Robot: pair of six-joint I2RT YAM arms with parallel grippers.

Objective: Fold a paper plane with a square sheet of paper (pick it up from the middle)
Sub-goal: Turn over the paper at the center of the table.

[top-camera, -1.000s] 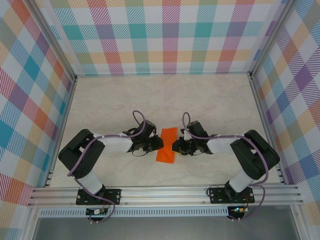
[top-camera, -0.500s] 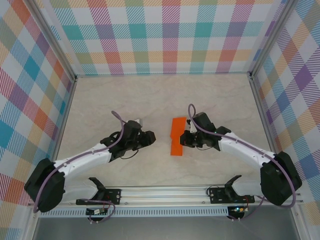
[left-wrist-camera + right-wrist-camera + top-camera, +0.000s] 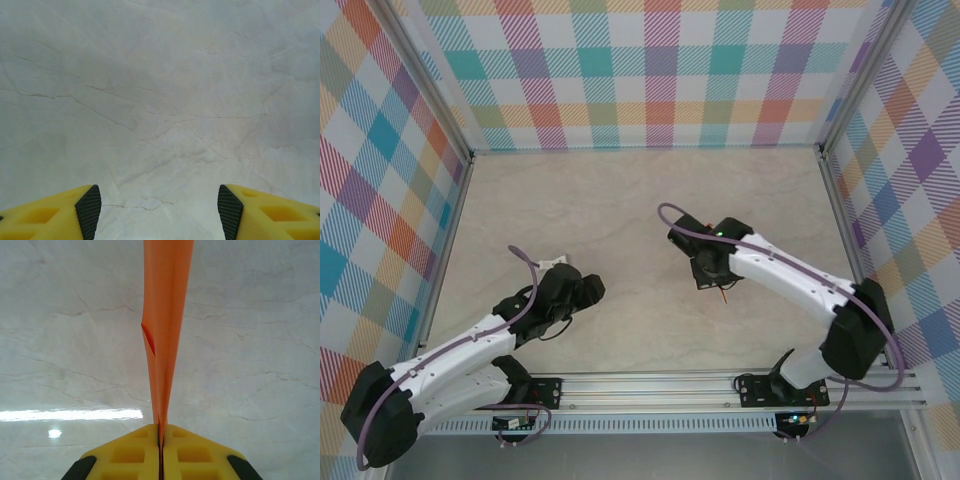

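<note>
Mid-fold, pinches the folded orange paper sheet edge-on in the pressed-together right gripper over the tabletop, with the left gripper spread, empty and well apart; next likely calls for laying the sheet flat for another crease.

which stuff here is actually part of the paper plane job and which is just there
Part of the job:
- folded orange paper, pinched edge-on in the right end effector
- left end effector, open, holding nothing

Just there:
- marble-look table
- plaid walls
- metal rail at the near edge
</note>
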